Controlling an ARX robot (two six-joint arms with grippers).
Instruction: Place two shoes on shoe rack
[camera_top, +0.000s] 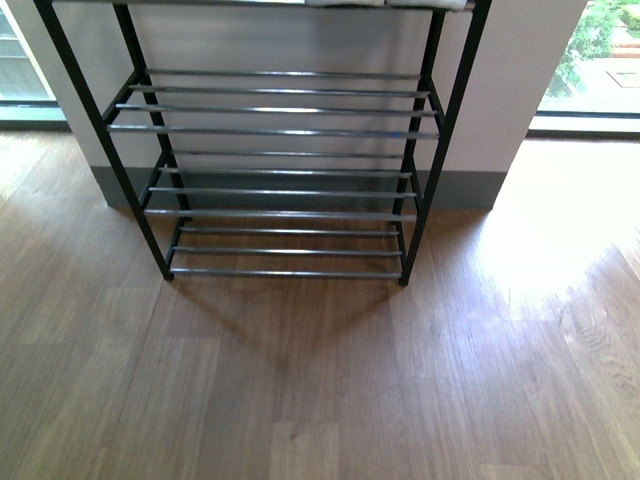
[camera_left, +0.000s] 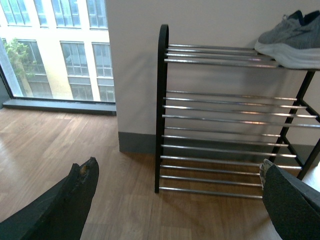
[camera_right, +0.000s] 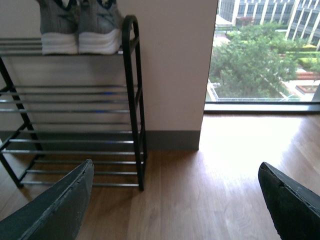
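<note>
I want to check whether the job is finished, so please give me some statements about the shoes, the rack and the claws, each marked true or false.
1. Both grey sneakers stand on the top tier of the shoe rack. True.
2. The left claw grips a sneaker. False: it is open and empty.
3. The soles of the sneakers are black. False: they are white.
4. The right claw is open. True.
5. The shoe rack stands on a wooden floor. True.
</note>
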